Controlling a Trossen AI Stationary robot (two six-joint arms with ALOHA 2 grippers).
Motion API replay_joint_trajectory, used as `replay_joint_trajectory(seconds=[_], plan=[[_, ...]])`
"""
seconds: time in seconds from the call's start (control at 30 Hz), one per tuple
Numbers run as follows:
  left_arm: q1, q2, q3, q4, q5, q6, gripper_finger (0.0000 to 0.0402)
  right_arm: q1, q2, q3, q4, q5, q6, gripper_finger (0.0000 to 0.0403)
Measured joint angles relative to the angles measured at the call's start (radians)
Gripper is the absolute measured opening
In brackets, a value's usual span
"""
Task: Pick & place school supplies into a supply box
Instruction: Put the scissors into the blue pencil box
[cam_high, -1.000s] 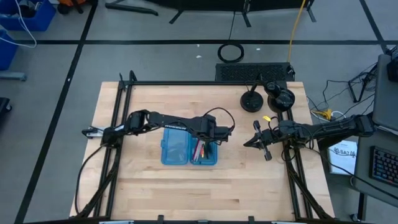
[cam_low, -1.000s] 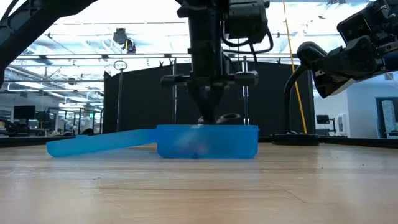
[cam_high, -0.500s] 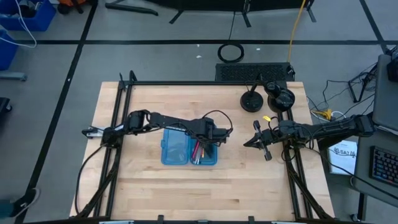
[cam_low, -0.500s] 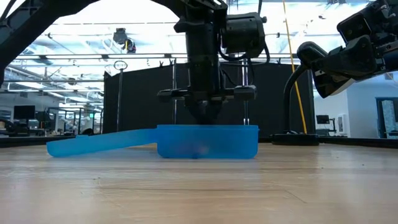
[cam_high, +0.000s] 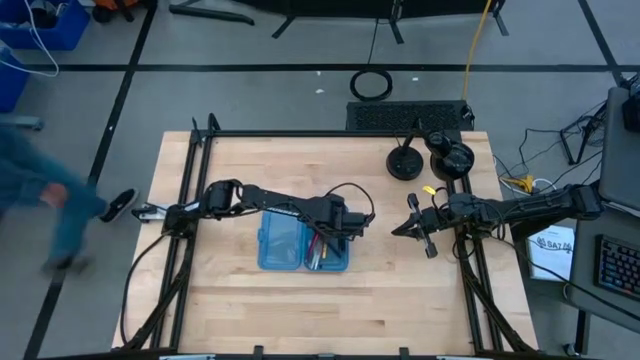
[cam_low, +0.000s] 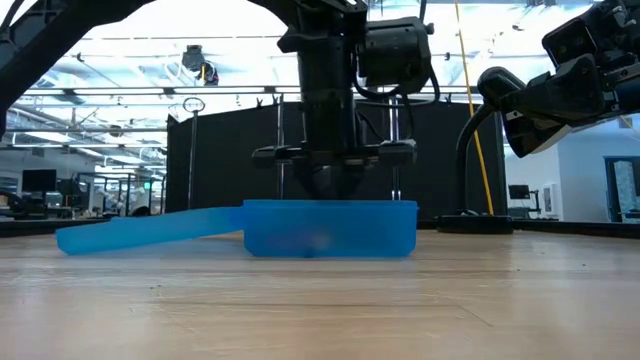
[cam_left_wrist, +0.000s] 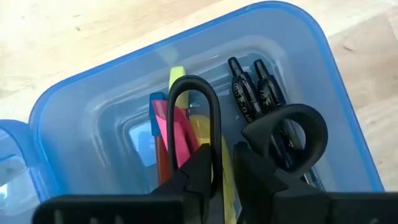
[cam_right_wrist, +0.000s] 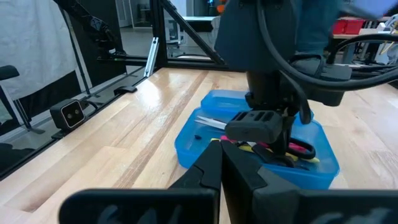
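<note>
The blue translucent supply box (cam_high: 285, 240) lies open on the table, its lid half (cam_low: 150, 230) flat to one side. Its deeper half (cam_left_wrist: 323, 37) holds pink (cam_left_wrist: 177, 134), yellow (cam_left_wrist: 177, 78) and black (cam_left_wrist: 249, 93) pens. My left gripper (cam_high: 335, 226) reaches down into that half, opening around the black-handled scissors (cam_left_wrist: 214, 118). Their silver blade (cam_right_wrist: 210, 122) shows in the right wrist view. My right gripper (cam_high: 415, 225) hangs shut above the table's right side, away from the box. My left gripper is slightly open at the scissors' handles, from above, pointing down. The long loop's inner limb (cam_left_wrist: 215, 134) runs between my two fingers, and the round loop (cam_left_wrist: 314, 134) lies against the outer side of one finger (cam_left_wrist: 252, 165). The loops lie over the pens inside the box.
Two black round stand bases (cam_high: 405, 162) (cam_high: 450, 158) sit at the table's far right corner. Black frame rails (cam_high: 185, 240) run along both sides. A blurred person (cam_high: 40, 200) moves on the floor left of the table. Bare wood lies near the box's front.
My left gripper has sunk down into the box's deeper half with the scissors, whose loops no longer show above the rim in the low view. It has also moved slightly toward the near edge, and the box has slid a little that way. A person has appeared at left.
</note>
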Motion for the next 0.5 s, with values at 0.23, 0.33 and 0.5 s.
replay_joint_trajectory(seconds=[0.23, 0.33, 0.5], plan=[[0.000, 0.002, 0.028, -0.013, 0.001, 0.040, 0.0086, 0.000, 0.000, 0.000, 0.000, 0.000, 0.000, 0.0000], [0.001, 0.002, 0.072, -0.038, -0.008, 0.071, 0.0087, 0.000, 0.000, 0.000, 0.000, 0.000, 0.000, 0.0000], [0.000, 0.002, 0.142, -0.096, -0.074, 0.093, 0.0087, 0.000, 0.000, 0.000, 0.000, 0.000, 0.000, 0.0000]])
